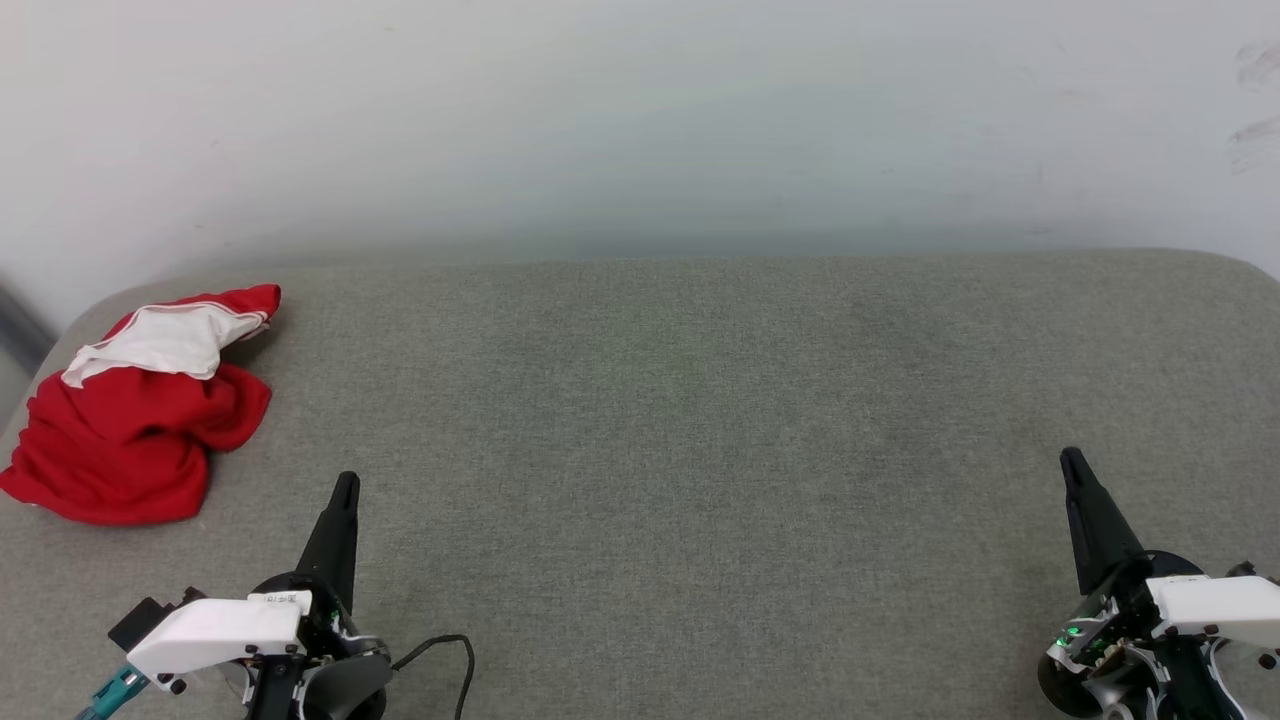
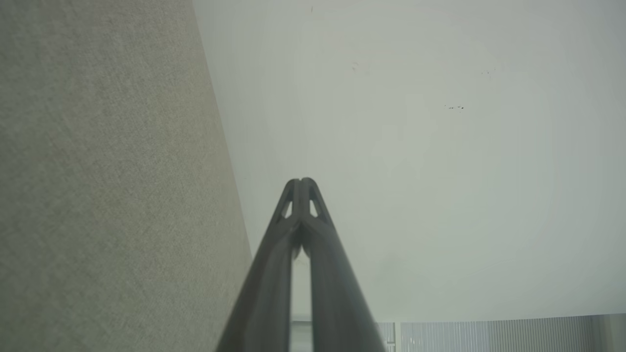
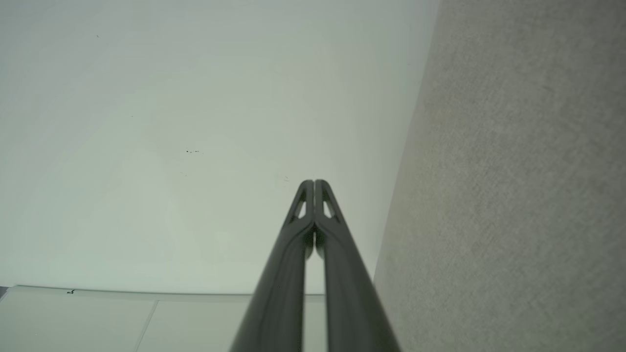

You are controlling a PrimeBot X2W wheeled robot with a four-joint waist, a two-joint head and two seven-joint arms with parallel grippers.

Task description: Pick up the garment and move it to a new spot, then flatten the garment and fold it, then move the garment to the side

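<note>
The garment lies crumpled in a heap at the far left of the grey fabric surface, red with a white sleeve on top and striped trim at its upper edge. Its block characters are hidden in the folds. My left gripper sits at the lower left, shut and empty, a short way right of and below the heap. My right gripper rests at the lower right, shut with nothing in it. In the wrist views, the left gripper and right gripper show their tips pressed together against a pale wall.
A pale wall rises behind the surface. The surface's rounded left corner lies just beyond the garment. A black cable loops beside my left wrist. A wide stretch of grey fabric lies between the two grippers.
</note>
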